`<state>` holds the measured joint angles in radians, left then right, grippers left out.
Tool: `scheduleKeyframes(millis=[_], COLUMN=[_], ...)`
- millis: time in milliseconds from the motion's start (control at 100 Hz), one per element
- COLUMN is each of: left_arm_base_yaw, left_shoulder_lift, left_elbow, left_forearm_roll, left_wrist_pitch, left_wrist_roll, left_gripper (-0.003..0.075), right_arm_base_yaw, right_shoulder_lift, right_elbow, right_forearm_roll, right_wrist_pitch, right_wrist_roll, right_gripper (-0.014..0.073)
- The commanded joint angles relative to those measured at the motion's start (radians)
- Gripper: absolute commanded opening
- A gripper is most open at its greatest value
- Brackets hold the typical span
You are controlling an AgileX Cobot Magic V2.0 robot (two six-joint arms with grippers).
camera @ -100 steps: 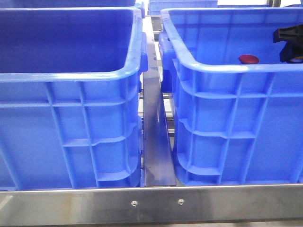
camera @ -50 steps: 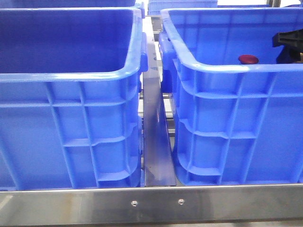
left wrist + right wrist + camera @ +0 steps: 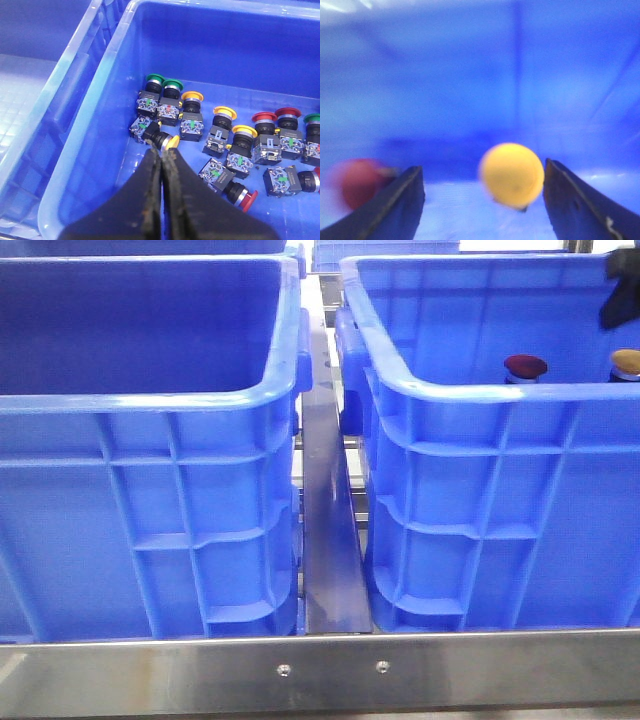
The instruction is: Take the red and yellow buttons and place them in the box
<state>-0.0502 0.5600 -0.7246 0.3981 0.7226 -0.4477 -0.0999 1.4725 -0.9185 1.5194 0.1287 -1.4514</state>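
Up front, two blue crates fill the front view: one at the left of the frame point(image 3: 150, 440) and the box point(image 3: 480, 490) at the right, with a steel rail of the table point(image 3: 320, 670) along the bottom edge. Over the box's near rim, in the upper right of the frame, two caps poke up: the red button point(image 3: 525, 366) and, near the right edge, the yellow button point(image 3: 626, 363), apart from each other.

Only a dark scrap of the right hand point(image 3: 620, 285) shows in the upper right corner there. Its wrist view, blurred, has the right hand point(image 3: 482, 200) spread wide, the yellow button point(image 3: 511, 175) between the fingers and touching neither, the red button point(image 3: 357, 182) outside them at lower left.

The left hand point(image 3: 162, 155) is clenched tight on nothing, above a tray point(image 3: 75, 200) of mixed push buttons point(image 3: 235, 145): green, yellow and red caps.
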Motion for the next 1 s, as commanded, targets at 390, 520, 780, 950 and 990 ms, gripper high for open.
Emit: scheduleKeyframes(millis=[390, 520, 780, 950, 990], left_arm_base_yaw=[0.005, 0.005, 0.005, 0.005, 0.005], left_shoulder_lift=[0.001, 0.001, 0.001, 0.001, 0.001], left_elbow=[-0.026, -0.026, -0.026, -0.026, -0.026], left_forearm_roll=[-0.002, -0.002, -0.004, -0.004, -0.004], left_wrist_pitch=[-0.071, -0.071, -0.071, -0.071, -0.071], left_wrist_roll=[0.001, 0.001, 0.001, 0.001, 0.001], left_gripper=[-0.0019, -0.0019, -0.0019, -0.0019, -0.0019], right_arm_base_yaw=[-0.001, -0.001, -0.001, -0.001, -0.001], right_shoulder_lift=[-0.541, -0.659, -0.833, -0.873, -0.873], right_elbow=[0.239, 0.310, 0.387, 0.389, 0.389], right_forearm_roll=[0.013, 0.030, 0.068, 0.068, 0.068], right_wrist_pitch=[0.015, 0.038, 0.047, 0.047, 0.047], right_wrist_roll=[-0.002, -0.002, -0.002, -0.002, -0.002], right_gripper=[0.0524, 0.0524, 0.0427, 0.0150, 0.0066])
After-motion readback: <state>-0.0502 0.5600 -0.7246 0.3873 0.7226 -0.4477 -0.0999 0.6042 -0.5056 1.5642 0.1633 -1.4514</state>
